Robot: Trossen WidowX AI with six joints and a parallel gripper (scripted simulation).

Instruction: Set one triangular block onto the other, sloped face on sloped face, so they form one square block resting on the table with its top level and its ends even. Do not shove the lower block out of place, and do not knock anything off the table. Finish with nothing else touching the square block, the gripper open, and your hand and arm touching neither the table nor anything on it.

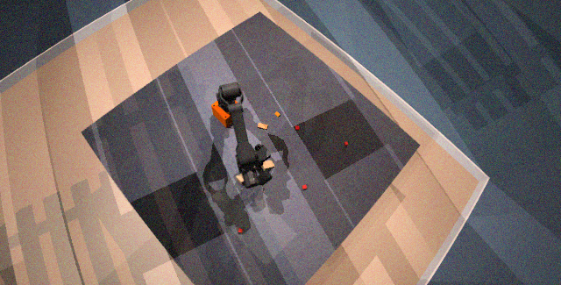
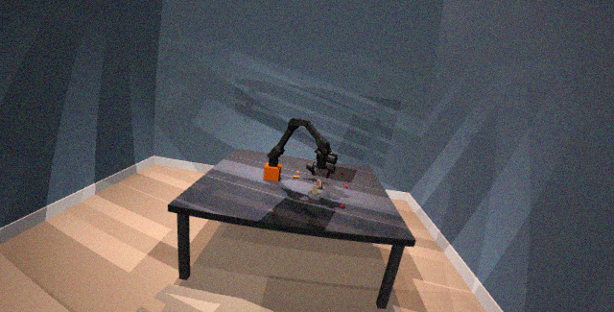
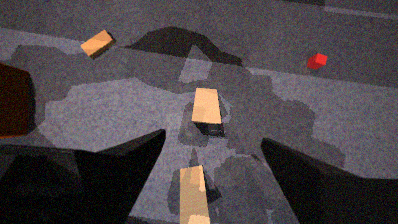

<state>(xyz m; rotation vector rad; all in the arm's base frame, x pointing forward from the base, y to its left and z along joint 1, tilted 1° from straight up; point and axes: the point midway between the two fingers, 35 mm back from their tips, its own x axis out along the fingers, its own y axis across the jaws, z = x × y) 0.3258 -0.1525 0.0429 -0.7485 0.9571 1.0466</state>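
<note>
My gripper [image 3: 213,137] [image 1: 255,176] [image 2: 322,170] is open wide, empty, and hangs above the table [image 1: 307,66] [image 2: 230,192]. In the wrist view one tan triangular block [image 3: 206,105] lies just beyond the fingertips. A second tan block [image 3: 192,192] lies between the fingers at the bottom edge. A strip of table shows between them. From above, the blocks show at either side of the gripper, one right [image 1: 268,164] and one left [image 1: 239,178]. In the side view they show as small tan pieces [image 2: 316,187] in front of the gripper. Whether they touch I cannot tell.
The arm's orange base [image 1: 221,114] [image 2: 271,172] [image 3: 11,100] stands behind. A loose tan block [image 1: 262,125] [image 3: 96,43] and a small orange piece [image 1: 277,114] lie near it. Small red cubes [image 1: 297,127] [image 1: 304,187] [image 3: 317,60] are scattered to the right and front.
</note>
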